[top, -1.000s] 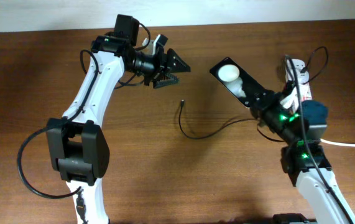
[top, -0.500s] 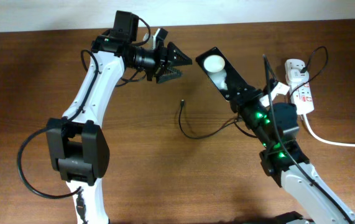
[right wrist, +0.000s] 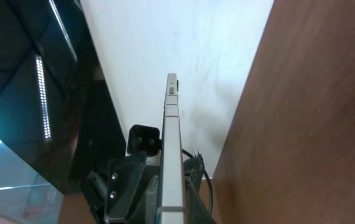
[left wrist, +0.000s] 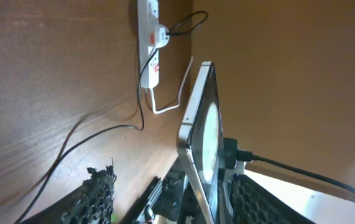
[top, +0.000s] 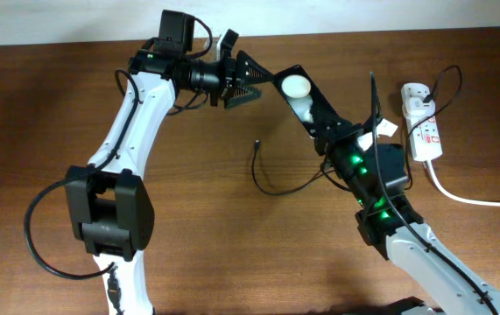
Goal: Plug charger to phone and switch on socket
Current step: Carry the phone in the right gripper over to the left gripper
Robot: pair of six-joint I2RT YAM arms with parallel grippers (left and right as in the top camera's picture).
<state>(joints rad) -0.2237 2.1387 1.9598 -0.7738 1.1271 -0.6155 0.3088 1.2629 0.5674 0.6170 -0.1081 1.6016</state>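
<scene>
My right gripper (top: 330,131) is shut on the lower end of the black phone (top: 300,90) and holds it tilted above the table. In the right wrist view the phone (right wrist: 172,124) shows edge-on between the fingers (right wrist: 172,208). My left gripper (top: 263,80) is open at the phone's upper end. In the left wrist view the phone (left wrist: 197,140) stands edge-on between the open jaws (left wrist: 174,183). The charger cable lies on the table, its tip (top: 256,145) free, and shows in the left wrist view (left wrist: 102,132). The white socket (top: 425,129) lies at the right (left wrist: 151,56).
The thick white cord (top: 464,199) runs from the socket off to the right edge. A thin black cable loops over the socket's far end (top: 447,80). The pale wall edge runs along the back of the table (top: 363,17).
My right arm has carried the phone to the left, away from the socket, to the left gripper. The left gripper has shifted slightly right and stays open.
</scene>
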